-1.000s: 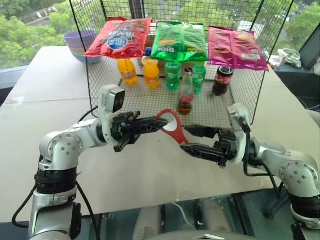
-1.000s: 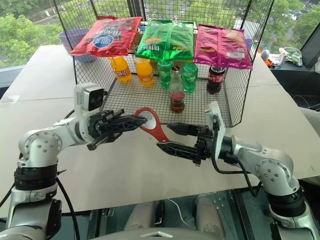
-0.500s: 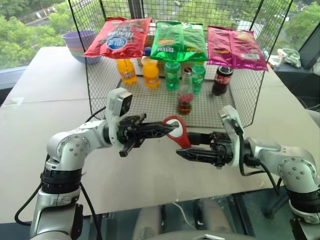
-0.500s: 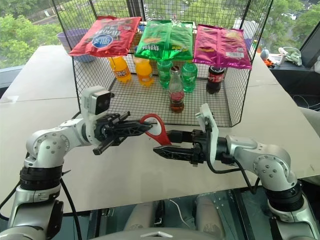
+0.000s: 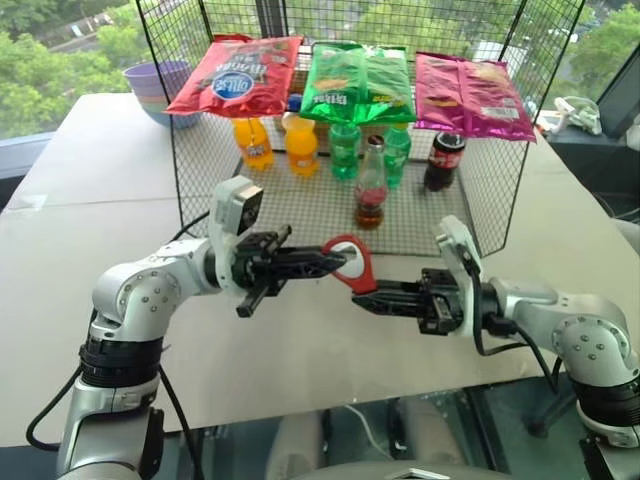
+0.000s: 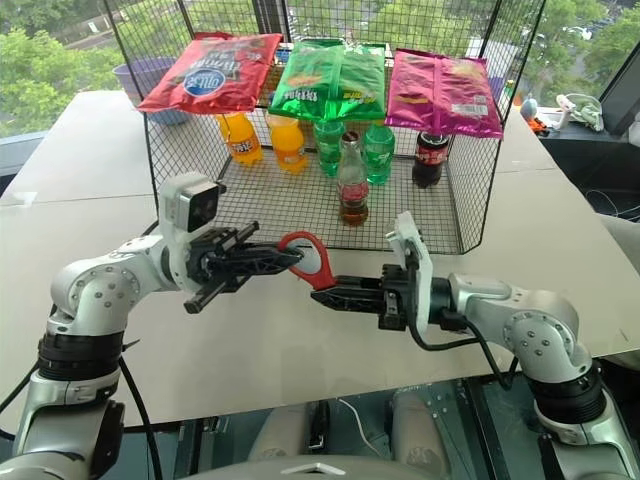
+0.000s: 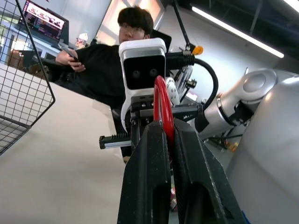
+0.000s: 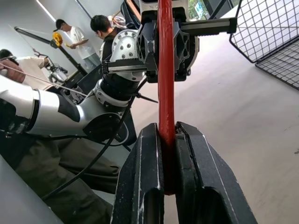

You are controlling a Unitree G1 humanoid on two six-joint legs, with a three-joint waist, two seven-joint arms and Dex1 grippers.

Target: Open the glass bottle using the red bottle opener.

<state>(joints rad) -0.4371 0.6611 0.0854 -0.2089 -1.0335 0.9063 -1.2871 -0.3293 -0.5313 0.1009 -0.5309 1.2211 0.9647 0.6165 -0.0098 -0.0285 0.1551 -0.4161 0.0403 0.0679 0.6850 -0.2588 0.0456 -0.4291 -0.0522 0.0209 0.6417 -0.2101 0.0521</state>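
Handover in mid-air, in front of the wire basket (image 5: 190,190).

- The red bottle opener (image 5: 352,262) hangs between the two grippers, above the table (image 5: 90,230). The left gripper (image 5: 330,258) is clamped on its ring head; the right gripper (image 5: 362,298) is clamped on its tapering handle. Both wrist views show the red strip pinched flat between the fingers.
- The glass bottle (image 5: 371,186) stands upright inside the basket, cap on, just behind the opener, with green bottles (image 5: 346,150) beside it and a dark cola bottle (image 5: 444,160) to its right.

Judgement: you are at the transfer, and the bottle is untouched.

- Confirm the right grip is square on the handle before you release the left.
- Open the left fingers fully, then draw that arm back along the opener's plane so you do not twist it.
- You probably need the left gripper next to steady the bottle's body.
- Keep the ring head free and facing the cap; watch the basket's top edge as you reach in.
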